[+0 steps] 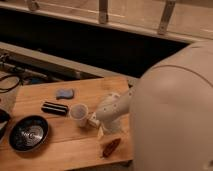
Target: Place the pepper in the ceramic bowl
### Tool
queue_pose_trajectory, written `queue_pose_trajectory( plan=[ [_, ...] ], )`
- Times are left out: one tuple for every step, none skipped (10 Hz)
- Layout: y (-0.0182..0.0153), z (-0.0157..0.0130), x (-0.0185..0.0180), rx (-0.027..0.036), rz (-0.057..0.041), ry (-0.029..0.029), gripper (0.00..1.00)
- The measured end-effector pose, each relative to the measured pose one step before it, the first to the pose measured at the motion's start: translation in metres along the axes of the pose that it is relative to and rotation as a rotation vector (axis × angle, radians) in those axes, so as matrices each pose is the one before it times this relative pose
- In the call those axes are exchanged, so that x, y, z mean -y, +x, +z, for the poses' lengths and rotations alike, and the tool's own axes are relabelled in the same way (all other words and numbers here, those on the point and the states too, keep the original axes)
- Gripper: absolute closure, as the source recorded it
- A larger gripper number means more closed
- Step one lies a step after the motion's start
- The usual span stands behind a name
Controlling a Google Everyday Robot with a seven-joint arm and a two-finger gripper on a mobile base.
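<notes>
The pepper [111, 147], small, slender and dark red, lies on the wooden table [60, 150] near its front edge. The ceramic bowl [28, 133], round, black and glossy with pale marks inside, sits at the table's front left. My gripper [101, 130] hangs at the end of the white arm [112, 111], just above and slightly left of the pepper, between it and a small white cup [79, 114]. It holds nothing that I can see. The bowl is far to the gripper's left.
A black rectangular bar [55, 108] lies left of the cup, and a small blue object [64, 93] behind it. The robot's large white body [175, 110] fills the right side. Dark cables [7, 82] lie at the far left, and a dark recess runs behind the table.
</notes>
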Motion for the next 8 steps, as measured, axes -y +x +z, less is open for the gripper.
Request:
queue_pose_trajectory(
  plan=[
    [-0.00198, 0.00478, -0.00395, -0.01502, 0.00527, 0.01108, 0.2],
    [0.00186, 0.00499, -0.00065, -0.01427, 0.00412, 0.00359, 0.2],
    [0.00333, 0.00456, 0.00132, -0.01362, 0.00625, 0.00136, 0.2],
    [0.00365, 0.00476, 0.00226, -0.01375, 0.00854, 0.00075, 0.2],
    [0.00362, 0.00497, 0.00206, -0.01361, 0.0107, -0.00164, 0.2],
    [0.00349, 0.00531, 0.00325, -0.01152, 0.01174, -0.00622, 0.2],
    [0.00376, 0.00543, 0.00432, -0.0118, 0.01088, -0.00877, 0.2],
    [0.00308, 0.00512, 0.00414, -0.01025, 0.0107, -0.00913, 0.2]
  ],
)
